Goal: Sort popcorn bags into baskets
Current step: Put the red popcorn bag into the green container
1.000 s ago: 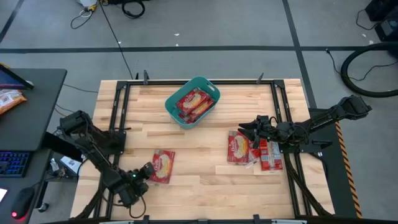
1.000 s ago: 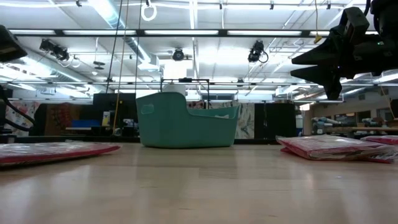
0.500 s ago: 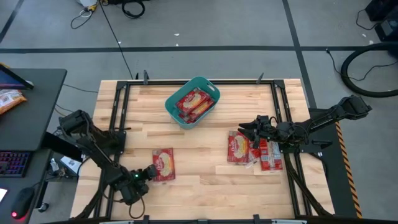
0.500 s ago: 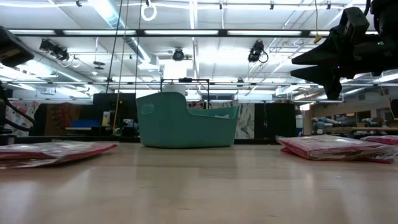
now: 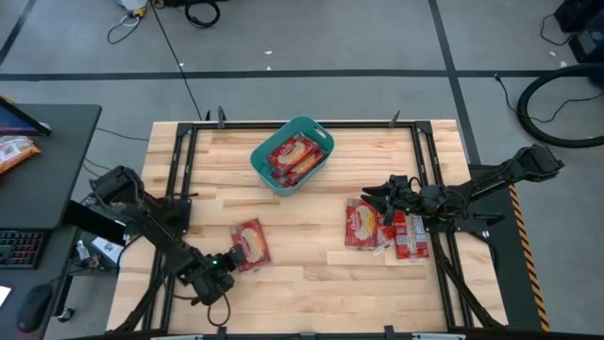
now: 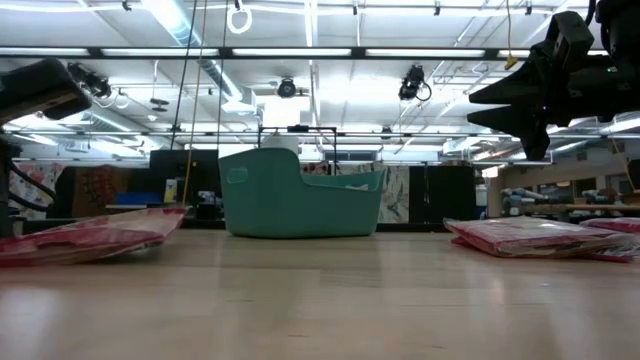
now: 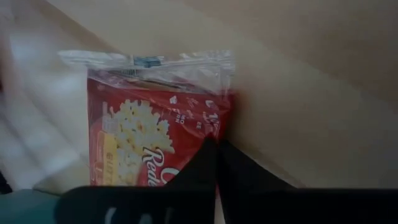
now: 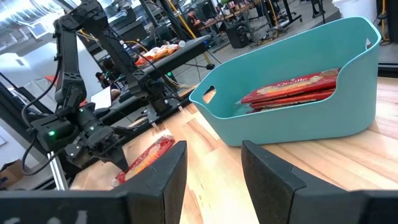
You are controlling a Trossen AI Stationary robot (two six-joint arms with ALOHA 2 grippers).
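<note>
One red popcorn bag (image 5: pixel 250 243) lies near the table's front left, with my left gripper (image 5: pixel 231 260) shut on it from its near left side. In the low view this bag (image 6: pixel 90 238) sits tilted, one end raised. The teal basket (image 5: pixel 293 154) stands at the far middle with red bags (image 8: pixel 292 87) inside. Further popcorn bags (image 5: pixel 363 225) lie flat in a loose pile at the right. My right gripper (image 8: pixel 214 168) hovers open above that pile, touching nothing. My left gripper pinches the bag's edge (image 7: pixel 214 127) near one corner between its two shut fingers (image 7: pixel 205 165). The fingers come slanting from the table's near left side. The bag is tilted, its raised end (image 6: pixel 172 214) off the wood and its lower part (image 6: pixel 40 255) on the table.
Black rails (image 5: pixel 179 179) run along the table's left and right sides. A dark side desk (image 5: pixel 47 170) with an orange-and-white snack bag (image 5: pixel 14 151) stands left of the table. Bare wood (image 5: pixel 302 255) lies between the left bag and the right pile.
My left gripper has moved toward the bag, to the right and slightly to the far side, and has shut on its edge. The bag has turned a little on the table, and one end has tipped up.
</note>
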